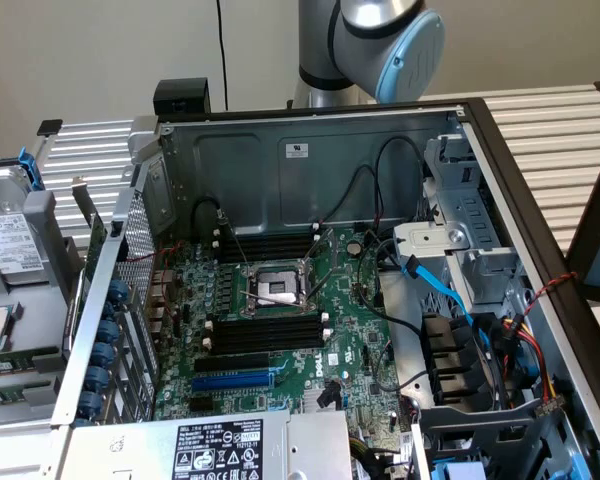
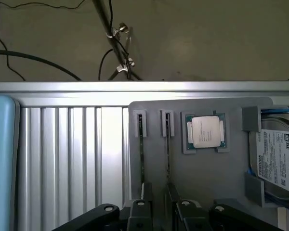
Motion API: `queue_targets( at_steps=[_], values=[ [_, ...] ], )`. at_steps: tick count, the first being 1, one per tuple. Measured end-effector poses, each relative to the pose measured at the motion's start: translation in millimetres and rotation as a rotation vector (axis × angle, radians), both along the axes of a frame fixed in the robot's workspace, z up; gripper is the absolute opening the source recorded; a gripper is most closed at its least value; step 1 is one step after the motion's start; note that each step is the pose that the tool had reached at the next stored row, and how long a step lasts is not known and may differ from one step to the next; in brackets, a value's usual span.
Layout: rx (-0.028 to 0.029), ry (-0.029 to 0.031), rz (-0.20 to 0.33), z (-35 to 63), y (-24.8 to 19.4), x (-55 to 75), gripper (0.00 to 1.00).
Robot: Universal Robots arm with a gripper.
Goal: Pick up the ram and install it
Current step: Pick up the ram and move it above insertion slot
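Observation:
Two ram sticks stand on edge in grey holders on a grey tray. In the wrist view they appear as thin dark green strips, one ram stick beside the other ram stick. My gripper hangs above the near ends of these sticks, open, with nothing between its black fingers. In the exterior view the open computer case lies on the table. Its motherboard has black memory slots with white end clips on both sides of the processor socket.
A processor chip and a hard drive share the tray with the sticks. A ribbed metal table top lies beside the tray. Inside the case are a blue slot, loose black cables and a drive cage. The arm's elbow rises behind the case.

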State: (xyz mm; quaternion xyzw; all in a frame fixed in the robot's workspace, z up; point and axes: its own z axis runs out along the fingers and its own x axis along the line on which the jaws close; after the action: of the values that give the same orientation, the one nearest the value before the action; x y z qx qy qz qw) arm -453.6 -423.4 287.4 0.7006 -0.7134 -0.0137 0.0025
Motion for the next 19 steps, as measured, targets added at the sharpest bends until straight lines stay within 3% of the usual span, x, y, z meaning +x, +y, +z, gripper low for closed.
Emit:
queue_targets(
  at_steps=[5, 13, 19],
  values=[
    [0.0001, -0.0075, 0.004, -6.1, -4.8, 0.0, 0.26],
    [0.0001, -0.0079, 0.007, -20.7, -14.8, 0.0, 0.26],
    [0.0001, -0.0077, 0.007, -31.7, -15.5, 0.0, 0.26]
  ],
)
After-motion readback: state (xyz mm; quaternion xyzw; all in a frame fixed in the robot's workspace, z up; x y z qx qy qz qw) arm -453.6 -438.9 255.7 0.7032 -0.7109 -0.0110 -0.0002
